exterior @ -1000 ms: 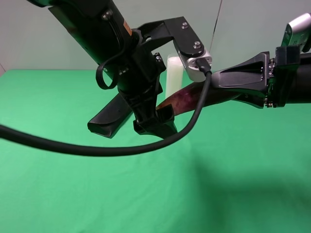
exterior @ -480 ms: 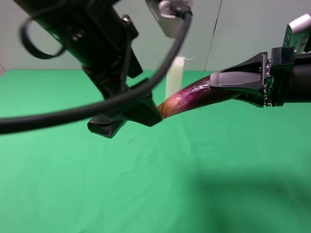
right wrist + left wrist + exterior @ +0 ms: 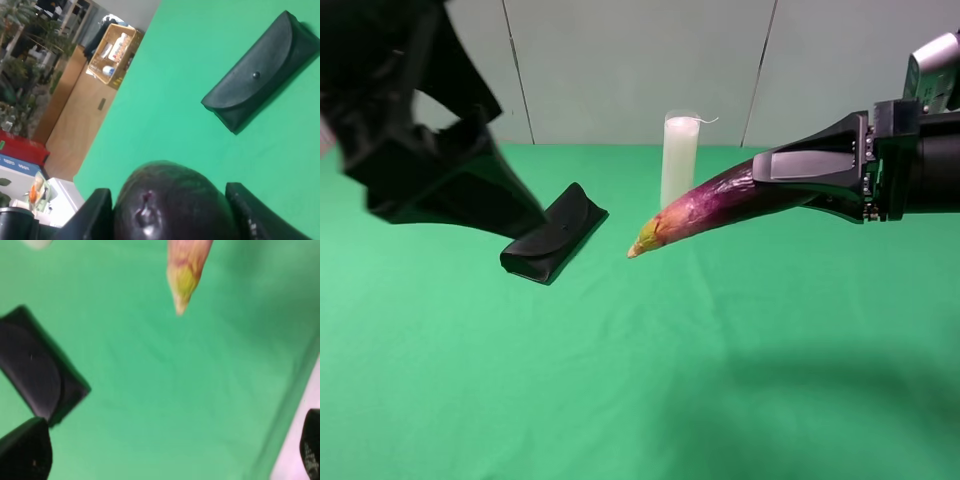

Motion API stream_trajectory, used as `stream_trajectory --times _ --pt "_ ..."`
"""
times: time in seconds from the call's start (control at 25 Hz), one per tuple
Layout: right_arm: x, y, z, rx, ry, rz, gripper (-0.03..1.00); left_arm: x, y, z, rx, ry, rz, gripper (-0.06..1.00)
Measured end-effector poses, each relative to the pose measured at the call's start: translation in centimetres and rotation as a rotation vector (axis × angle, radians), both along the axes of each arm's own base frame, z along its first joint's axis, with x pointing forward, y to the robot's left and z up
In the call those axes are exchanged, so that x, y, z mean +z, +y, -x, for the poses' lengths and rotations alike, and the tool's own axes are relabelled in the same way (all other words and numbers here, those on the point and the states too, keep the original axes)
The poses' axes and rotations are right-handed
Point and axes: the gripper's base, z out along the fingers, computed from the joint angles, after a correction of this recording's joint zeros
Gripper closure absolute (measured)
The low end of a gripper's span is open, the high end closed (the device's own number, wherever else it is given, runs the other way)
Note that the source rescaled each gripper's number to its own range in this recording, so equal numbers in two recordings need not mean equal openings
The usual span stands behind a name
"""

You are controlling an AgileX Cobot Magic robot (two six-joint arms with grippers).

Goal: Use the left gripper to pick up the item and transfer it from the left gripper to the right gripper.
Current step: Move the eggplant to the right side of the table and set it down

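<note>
From the high camera, my right gripper (image 3: 775, 178) is clenched on the thick dark end of the item (image 3: 695, 210). It holds the item in the air above the table (image 3: 620, 400), pale tip pointing toward the left edge. My left gripper (image 3: 470, 190), blurred, hangs over the table's left side. A glasses case (image 3: 555, 232) lies just beside it, and a candle (image 3: 679, 160) stands at the far edge.

In my left wrist view, my fingers (image 3: 25, 455) stand wide apart and grasp nothing.

In my right wrist view, both fingers (image 3: 92, 215) press the item's purple end.
</note>
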Motion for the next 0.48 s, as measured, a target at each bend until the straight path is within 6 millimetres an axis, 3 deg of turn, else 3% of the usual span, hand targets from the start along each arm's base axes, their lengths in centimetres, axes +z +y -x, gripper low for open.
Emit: stream_trajectory --times 0.28,0.48 --pt "-0.2 0.0 0.1 0.007 0.011 0.017 0.97 1.8 3.5 2.5 0.074 -0.003 -0.012 -0.06" --pt "-0.2 0.0 0.1 0.005 0.016 0.017 0.97 0.9 6.1 4.2 0.153 -0.022 -0.012 -0.06"
